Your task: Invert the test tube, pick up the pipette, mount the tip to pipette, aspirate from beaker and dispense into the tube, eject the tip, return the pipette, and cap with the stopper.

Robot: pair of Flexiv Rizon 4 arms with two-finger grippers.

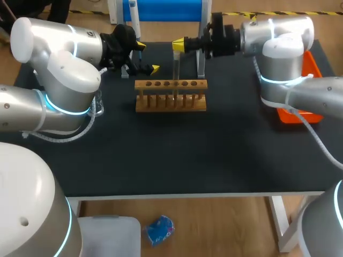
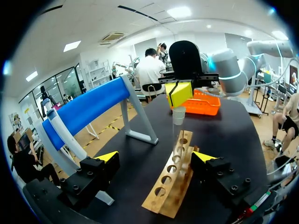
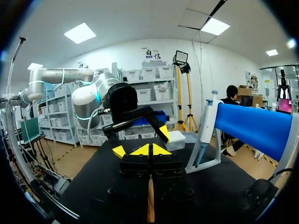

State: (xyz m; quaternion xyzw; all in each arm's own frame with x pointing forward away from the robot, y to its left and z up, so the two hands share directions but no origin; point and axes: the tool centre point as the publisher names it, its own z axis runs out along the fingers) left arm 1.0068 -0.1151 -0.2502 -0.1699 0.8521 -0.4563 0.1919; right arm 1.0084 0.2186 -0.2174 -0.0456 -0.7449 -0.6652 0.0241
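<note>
A clear test tube (image 1: pixel 176 75) hangs upright over the wooden rack (image 1: pixel 170 104), its lower end at the rack's holes. My right gripper (image 1: pixel 179 45) is shut on the tube's top, coming in level from the right. In the left wrist view the tube (image 2: pixel 178 115) hangs under that gripper (image 2: pixel 180 93), above the rack (image 2: pixel 174 179). My left gripper (image 1: pixel 148 57) stands open above and behind the rack's left end, holding nothing. The pipette (image 2: pixel 58 130) rests on its blue stand (image 1: pixel 166 9) at the back.
An orange tray (image 1: pixel 315 69) sits at the right edge behind my right arm. A clear beaker (image 1: pixel 98 104) shows partly beside my left arm. A white box (image 3: pixel 175 139) stands near the pipette stand's foot (image 3: pixel 202 163). The rack has several empty holes.
</note>
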